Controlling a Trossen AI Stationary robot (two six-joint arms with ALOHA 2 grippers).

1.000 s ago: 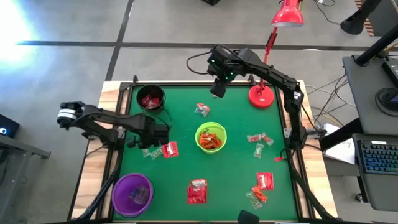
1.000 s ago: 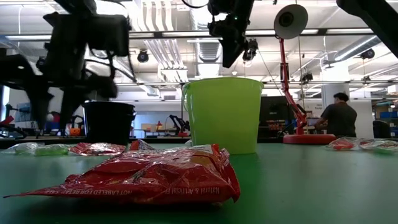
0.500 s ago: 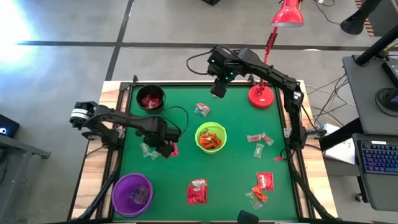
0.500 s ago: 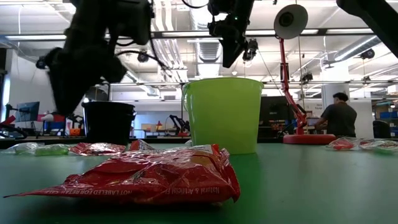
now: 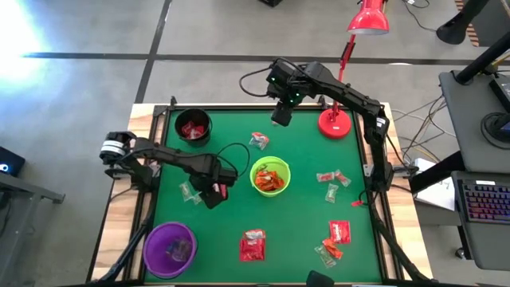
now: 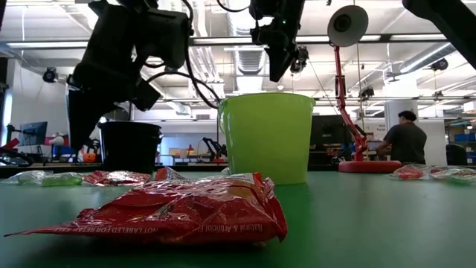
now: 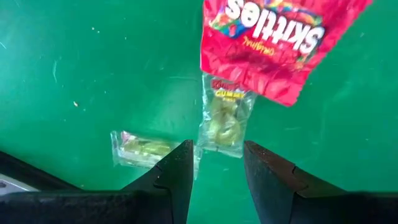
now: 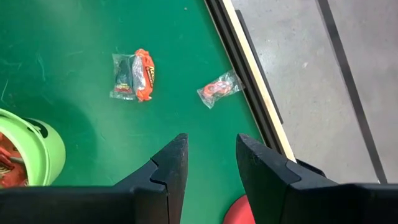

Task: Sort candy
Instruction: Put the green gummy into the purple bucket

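Approach step in hand: left gripper [image 7: 216,163], jaws parted and empty, hovers above a pale gummy packet [image 7: 222,118] beside the red Skittles packet [image 7: 273,43], and must next descend and close.

Two black jointed robot arms made of slim tubes and boxy joints. The left arm [image 5: 171,157] has a silver-white cylinder at its base and a looping black cable. The right arm [image 5: 335,92] shows a small green light. Each gripper has two matte black, angular fingers [image 7: 174,177].
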